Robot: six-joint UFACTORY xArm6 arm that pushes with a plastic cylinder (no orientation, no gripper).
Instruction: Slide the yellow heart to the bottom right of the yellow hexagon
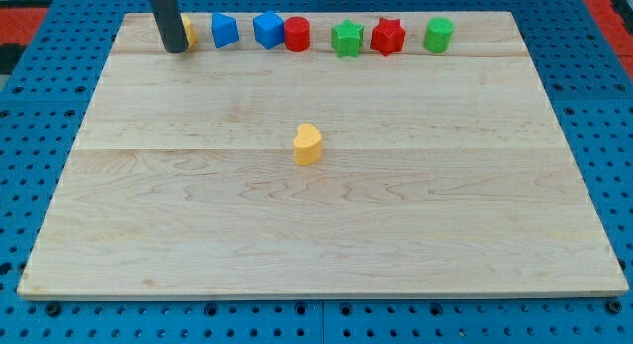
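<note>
The yellow heart (308, 144) lies near the middle of the wooden board. The yellow hexagon (187, 30) sits at the view's top left in the back row, mostly hidden behind my rod. My tip (176, 49) rests on the board just in front of and touching or nearly touching the yellow hexagon, far to the upper left of the yellow heart.
Along the view's top edge stand a blue block (226, 31), a blue block (267, 30), a red cylinder (297, 35), a green star (347, 38), a red star (388, 36) and a green cylinder (439, 35). The wooden board (316, 245) lies on a blue pegboard.
</note>
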